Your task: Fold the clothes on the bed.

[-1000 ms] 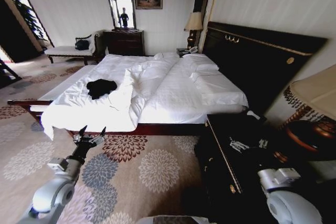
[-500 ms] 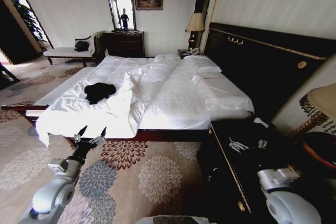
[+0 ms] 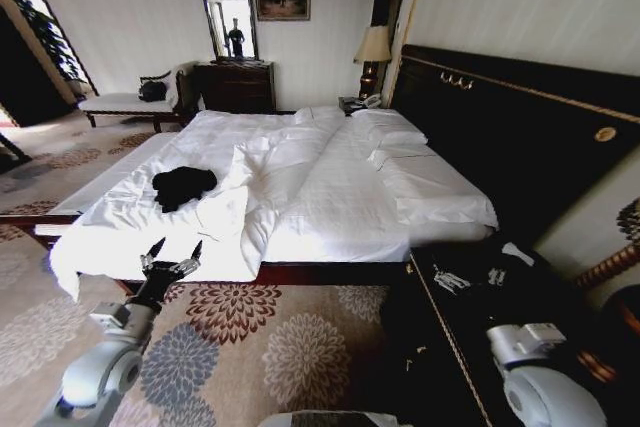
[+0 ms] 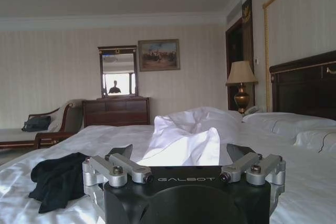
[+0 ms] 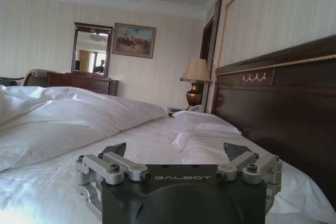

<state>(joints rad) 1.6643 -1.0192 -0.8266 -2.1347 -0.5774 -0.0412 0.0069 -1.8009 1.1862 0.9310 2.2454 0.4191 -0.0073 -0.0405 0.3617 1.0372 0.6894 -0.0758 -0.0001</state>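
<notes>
Both grippers hold nothing with jaws spread wide, the left gripper (image 3: pixel 171 251) raised short of the bed (image 3: pixel 330 237) edge and the right gripper (image 5: pixel 176 153) alongside, while beyond lie the clothes (image 3: pixel 183 185), a crumpled black shirt, likely light and limp, best pinched at a hem.

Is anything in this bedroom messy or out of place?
Yes. A black T-shirt lies crumpled in a heap on the bed, near its foot, and the white duvet beside it is pulled up into rumpled folds.
</notes>
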